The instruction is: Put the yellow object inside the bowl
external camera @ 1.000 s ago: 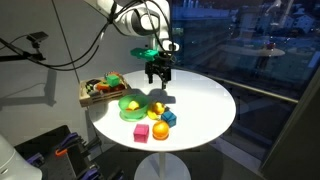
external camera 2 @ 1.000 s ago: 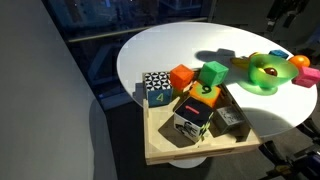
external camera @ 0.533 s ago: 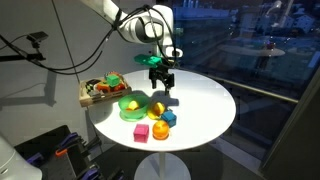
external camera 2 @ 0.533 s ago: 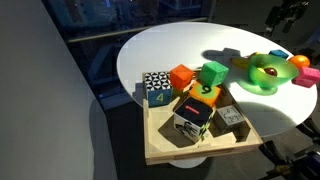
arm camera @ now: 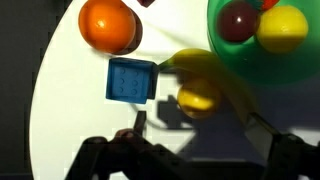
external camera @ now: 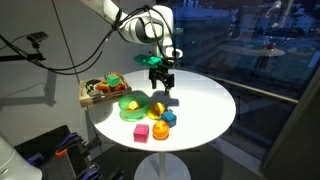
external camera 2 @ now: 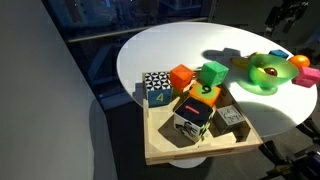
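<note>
Above the round white table (external camera: 205,100), the Robotiq gripper (external camera: 160,82) hangs clear of the surface with its jaws apart and nothing between them. In the wrist view its two dark fingers (arm camera: 100,158) stand wide at the bottom edge, with only shadowed tabletop in the gap.

Just ahead of that gap lies the small bright yellow toy piece (arm camera: 198,96). It rests on the table beside a yellow banana, which lies between it and the round, shallow, bright green plastic bowl (arm camera: 225,50). Whether it touches the banana cannot be told, since part of the piece sits in shadow.

Just beside the yellow piece on its far side from the bowl is a small blue cube (arm camera: 131,80), and past that a round orange ball (arm camera: 108,25). The bowl holds a dark red round piece (arm camera: 238,20) and another yellow round piece (arm camera: 281,28). In an exterior view a pink cube (external camera: 141,132) lies nearer the table edge, and a brown wooden tray of toys (external camera: 98,92) stands beyond the bowl.

The step in hand looks like the approach before the grasp, so the task proper is not yet begun. The next move calls for a straight descent centred on the yellow piece. The fingers should be turned so that neither lands on the blue cube or the bowl's rim. After that would come a close, a small lift, and a short carry over the rim to release.
</note>
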Available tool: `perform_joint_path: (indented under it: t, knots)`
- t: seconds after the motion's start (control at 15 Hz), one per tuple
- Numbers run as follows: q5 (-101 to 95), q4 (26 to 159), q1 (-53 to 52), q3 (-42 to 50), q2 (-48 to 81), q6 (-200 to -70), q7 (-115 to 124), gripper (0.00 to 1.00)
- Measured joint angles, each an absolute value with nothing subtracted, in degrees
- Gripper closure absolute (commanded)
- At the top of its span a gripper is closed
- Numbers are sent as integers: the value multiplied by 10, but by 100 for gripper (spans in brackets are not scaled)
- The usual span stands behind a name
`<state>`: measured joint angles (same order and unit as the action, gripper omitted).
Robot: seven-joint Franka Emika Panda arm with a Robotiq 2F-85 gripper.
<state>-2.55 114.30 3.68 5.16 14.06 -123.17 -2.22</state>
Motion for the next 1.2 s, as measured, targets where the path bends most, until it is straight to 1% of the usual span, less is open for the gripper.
perform_joint_path:
  t: [0.27, 0.67, 1.2]
  knots:
    - [-26, 1143, 36, 51, 164, -1237, -22, 0]
    - [-31, 1148, 30, 51, 204, -1297, -14, 0]
    - [-42, 1175, 29, 51, 214, -1346, -12, 0]
